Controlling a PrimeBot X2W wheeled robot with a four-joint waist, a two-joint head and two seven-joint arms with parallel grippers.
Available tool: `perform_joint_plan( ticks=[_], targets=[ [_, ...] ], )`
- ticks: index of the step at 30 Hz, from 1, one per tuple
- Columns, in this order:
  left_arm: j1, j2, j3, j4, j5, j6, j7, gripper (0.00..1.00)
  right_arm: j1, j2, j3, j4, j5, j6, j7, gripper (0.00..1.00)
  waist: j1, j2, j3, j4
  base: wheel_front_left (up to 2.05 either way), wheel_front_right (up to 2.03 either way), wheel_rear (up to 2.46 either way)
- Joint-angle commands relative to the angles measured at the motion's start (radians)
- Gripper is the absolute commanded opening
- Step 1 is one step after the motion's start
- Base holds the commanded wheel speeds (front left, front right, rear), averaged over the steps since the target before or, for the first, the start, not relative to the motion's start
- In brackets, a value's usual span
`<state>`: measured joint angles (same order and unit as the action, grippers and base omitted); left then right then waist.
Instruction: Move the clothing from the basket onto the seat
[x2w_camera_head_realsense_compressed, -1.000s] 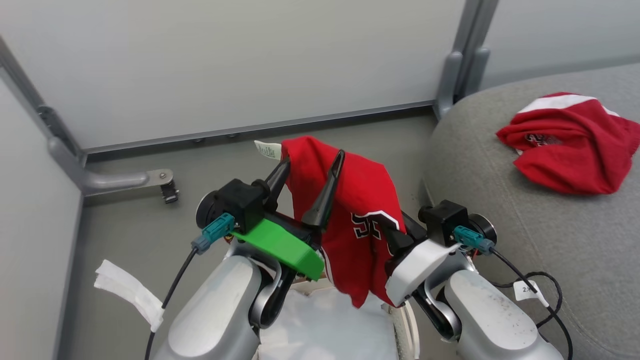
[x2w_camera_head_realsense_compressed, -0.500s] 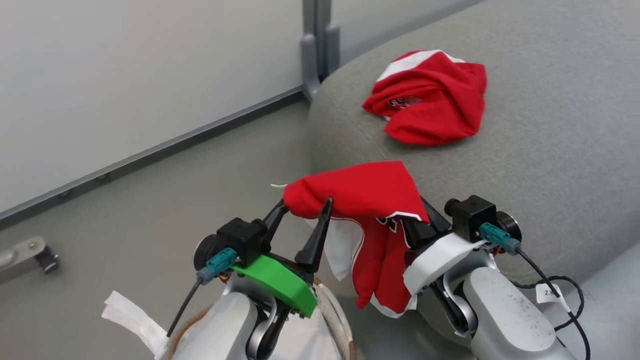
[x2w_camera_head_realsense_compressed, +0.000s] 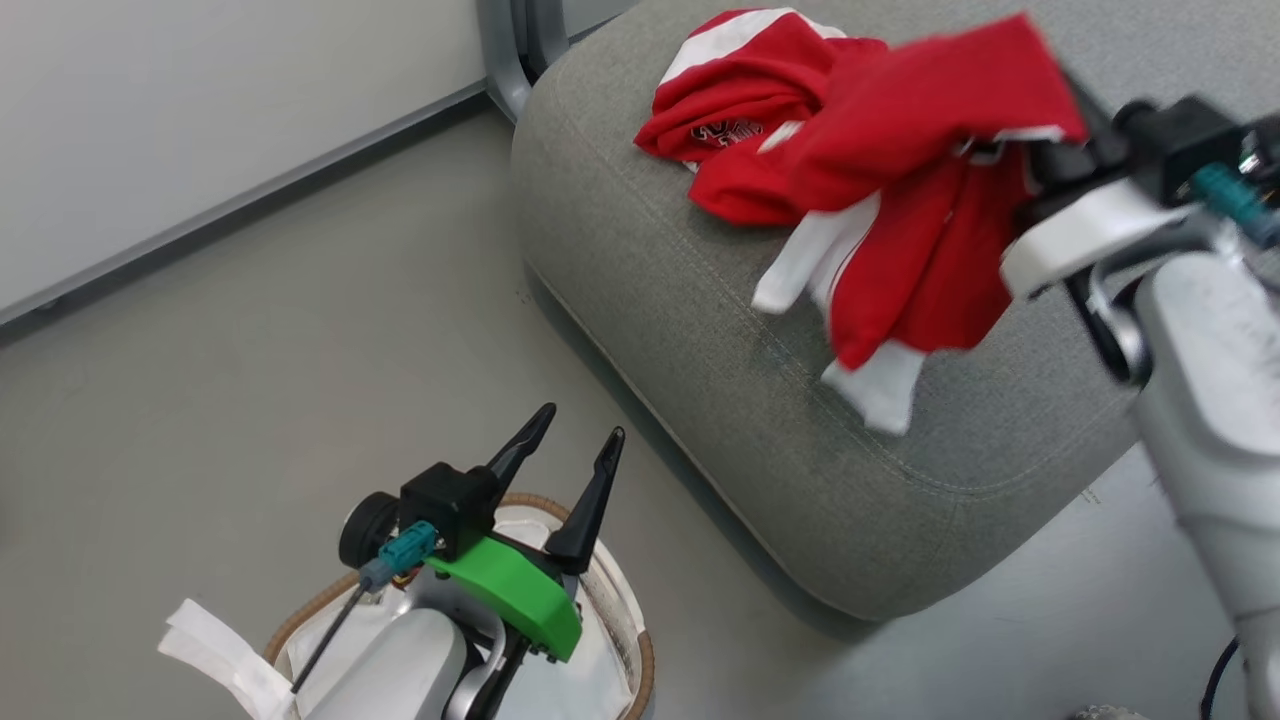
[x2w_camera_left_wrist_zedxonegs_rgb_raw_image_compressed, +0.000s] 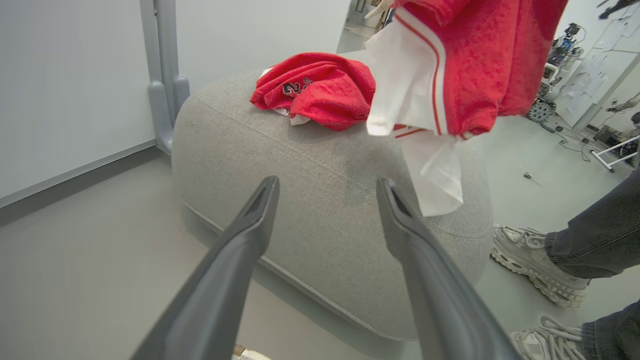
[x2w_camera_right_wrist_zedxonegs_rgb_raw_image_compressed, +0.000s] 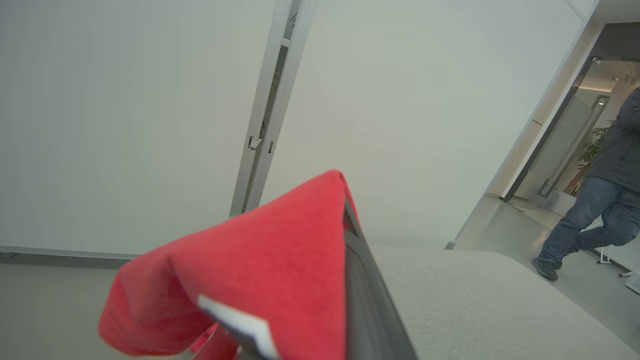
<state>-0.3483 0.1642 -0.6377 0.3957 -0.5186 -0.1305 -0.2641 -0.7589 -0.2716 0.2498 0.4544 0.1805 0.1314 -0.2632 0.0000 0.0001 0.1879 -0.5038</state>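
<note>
Change: since half a second ago our open left hand (x2w_camera_head_realsense_compressed: 581, 425) has moved away from the held garment (x2w_camera_head_realsense_compressed: 920, 130), which only our right hand gripped then; our right hand (x2w_camera_head_realsense_compressed: 1062, 150) carries it now, out over the seat (x2w_camera_head_realsense_compressed: 700, 330).
Left hand: empty, two dark fingers spread apart, at the lower left of the head view, above the basket (x2w_camera_head_realsense_compressed: 305, 607).
Right hand: closed on the held garment at the upper right of the head view; red cloth drapes over its fingers, and in the right wrist view we see one dark finger beside the fold.
Held garment: red with white panels and thin striped trim, blurred, hanging from the right hand above the seat; whether its white ends touch the cushion we cannot tell.
Second garment (x2w_camera_head_realsense_compressed: 745, 130): red, crumpled, black lettering, lying on the seat at the upper centre, partly behind the held one in the head view.
Seat: grey woven cushion with rounded edges, across the right half of the head view.
Basket: brown woven rim and white liner (x2w_camera_head_realsense_compressed: 605, 650), bottom left, on the floor (x2w_camera_head_realsense_compressed: 250, 350), apart from the seat.
Person: pale shoes (x2w_camera_left_wrist_zedxonegs_rgb_raw_image_compressed: 530, 255) and dark trouser legs at the right edge of the left wrist view, near the seat.
</note>
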Motion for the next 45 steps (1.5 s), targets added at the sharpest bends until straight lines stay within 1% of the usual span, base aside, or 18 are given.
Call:
perform_joint_plan(
  ticks=[1, 5, 9, 13, 15, 18, 20, 22, 25, 26, 27, 28, 32, 34, 37, 39, 42, 45],
  targets=[
    [-0.009, 0.024, 0.006, -0.001, -0.009, 0.0, 0.0, 1.0, -0.069, -0.026, -0.011, 0.009, -0.015, -0.001, 0.007, 0.0, 0.0, -0.0001, 0.112, 0.094, 0.0, 0.0, 0.0],
    [-0.024, 0.055, 0.005, -0.014, -0.018, 0.0, 0.0, 1.0, -0.238, -0.106, -0.049, 0.035, -0.061, -0.001, 0.046, 0.0, 0.0, -0.0001, 0.175, 0.145, 0.0, 0.0, 0.0],
    [-0.041, 0.086, 0.004, -0.028, -0.026, 0.0, 0.0, 1.0, -0.381, -0.158, -0.098, 0.076, -0.107, -0.001, 0.081, 0.0, 0.0, -0.0001, 0.237, 0.196, 0.0, 0.0, 0.0],
    [-0.069, 0.098, 0.011, -0.051, -0.025, 0.0, 0.0, 1.0, -0.476, -0.209, -0.162, 0.121, -0.176, -0.002, 0.124, 0.0, 0.0, -0.0001, 0.292, 0.256, 0.0, 0.0, 0.0],
    [-0.086, 0.1, 0.013, -0.062, -0.027, 0.0, 0.0, 1.0, -0.508, -0.222, -0.212, 0.143, -0.195, -0.001, 0.137, 0.0, 0.0, -0.0001, 0.32, 0.287, 0.0, 0.0, 0.0],
    [-0.103, 0.109, 0.012, -0.075, -0.033, 0.0, 0.0, 1.0, -0.511, -0.25, -0.272, 0.171, -0.23, -0.001, 0.151, 0.0, 0.0, -0.0001, 0.352, 0.323, 0.0, 0.0, 0.0],
    [-0.113, 0.118, 0.015, -0.078, -0.036, 0.0, 0.0, 1.0, -0.495, -0.263, -0.332, 0.192, -0.251, -0.001, 0.157, 0.0, 0.0, -0.0001, 0.375, 0.344, 0.0, 0.0, 0.0],
    [-0.118, 0.123, 0.023, -0.081, -0.043, 0.0, 0.0, 1.0, -0.457, -0.263, -0.402, 0.222, -0.274, -0.001, 0.167, 0.0, 0.0, -0.0001, 0.39, 0.362, 0.0, 0.0, 0.0],
    [-0.113, 0.132, 0.038, -0.078, -0.052, 0.0, 0.0, 1.0, -0.369, -0.239, -0.537, 0.285, -0.315, -0.001, 0.177, 0.0, 0.0, -0.0001, 0.404, 0.382, 0.0, 0.0, 0.0],
    [-0.111, 0.134, 0.038, -0.077, -0.054, 0.0, 0.0, 1.0, -0.344, -0.229, -0.578, 0.3, -0.325, -0.001, 0.169, 0.13, 0.0, -0.0001, 0.406, 0.386, 0.0, 0.0, 0.0],
    [-0.107, 0.138, 0.041, -0.077, -0.056, 0.0, 0.0, 1.0, -0.31, -0.212, -0.622, 0.315, -0.339, -0.001, 0.154, 0.8, 0.0, -0.0001, 0.406, 0.389, 0.0, 0.0, 0.0],
    [-0.102, 0.141, 0.044, -0.075, -0.055, 0.0, 0.0, 1.0, -0.282, -0.194, -0.655, 0.326, -0.346, -0.001, 0.138, 1.0, 0.0, -0.0001, 0.405, 0.39, 0.0, 0.0, 0.0],
    [-0.079, 0.146, 0.065, -0.062, -0.059, 0.0, 0.0, 1.0, -0.158, -0.106, -0.762, 0.355, -0.38, -0.001, 0.056, 1.0, 0.0, -0.0001, 0.385, 0.381, 0.0, 0.0, 0.0],
    [-0.069, 0.145, 0.076, -0.054, -0.057, 0.0, 0.0, 1.0, -0.103, -0.067, -0.803, 0.353, -0.369, -0.001, 0.024, 1.0, 0.0, -0.0001, 0.367, 0.374, 0.0, 0.0, 0.0],
    [-0.057, 0.135, 0.089, -0.047, -0.05, 0.0, 0.0, 1.0, -0.03, -0.026, -0.811, 0.331, -0.354, -0.001, 0.004, 1.0, 0.0, -0.0001, 0.338, 0.366, 0.0, 0.0, 0.0],
    [-0.044, 0.127, 0.1, -0.041, -0.048, 0.0, 0.0, 1.0, 0.024, -0.013, -0.811, 0.305, -0.334, -0.001, -0.001, 1.0, 0.0, -0.0001, 0.312, 0.364, 0.0, 0.0, 0.0],
    [-0.027, 0.114, 0.119, -0.032, -0.045, 0.0, 0.0, 1.0, 0.106, 0.013, -0.797, 0.218, -0.286, -0.001, -0.002, 1.0, 0.0, -0.0001, 0.275, 0.36, 0.0, 0.0, 0.0],
    [0.001, 0.1, 0.143, -0.016, -0.044, 0.0, 0.0, 1.0, 0.206, 0.04, -0.76, 0.134, -0.232, -0.001, -0.003, 1.0, 0.0, -0.0001, 0.232, 0.359, 0.0, 0.0, 0.0]
  ],
)
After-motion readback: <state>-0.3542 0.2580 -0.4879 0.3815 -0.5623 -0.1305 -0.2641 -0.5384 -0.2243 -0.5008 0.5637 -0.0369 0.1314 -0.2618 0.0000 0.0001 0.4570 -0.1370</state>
